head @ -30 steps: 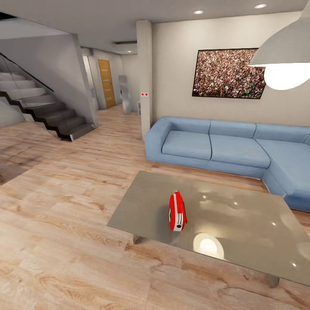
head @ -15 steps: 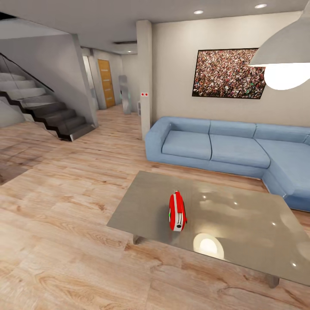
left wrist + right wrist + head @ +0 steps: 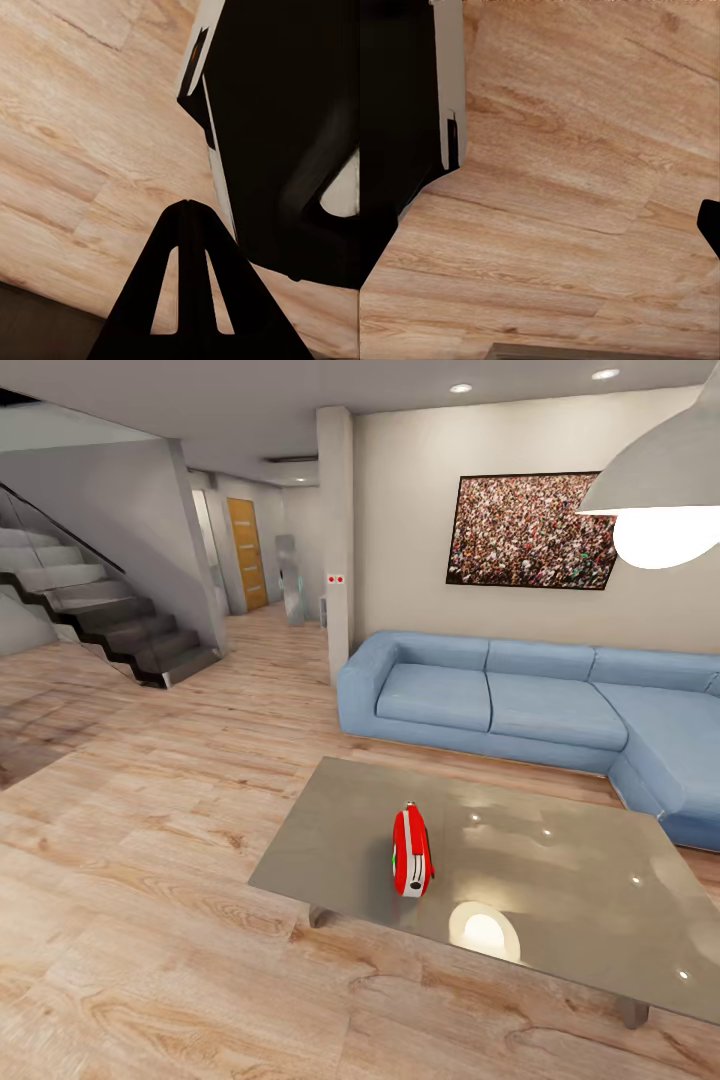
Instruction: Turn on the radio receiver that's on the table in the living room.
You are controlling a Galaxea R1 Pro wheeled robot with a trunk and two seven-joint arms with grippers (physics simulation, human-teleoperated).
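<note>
Pointing down at the plank floor (image 3: 67, 150), the left gripper (image 3: 189, 204) is seen with its fingers pressed together, so closed on nothing. The right gripper's state can't be told, just a dark sliver at the edge. Further out, the radio (image 3: 412, 853) is stood upright on the table (image 3: 560, 880), near its front edge. The sofa (image 3: 500, 700) is seen behind.

red radio receiver (image 3: 412, 854) on grey table (image 3: 560, 880); blue sofa (image 3: 520, 705); light wood-grain floor (image 3: 150, 840)

left gripper (image 3: 187, 206) fingertips pressed together above wood floor (image 3: 82, 150), beside the robot's dark body (image 3: 285, 112)
</note>
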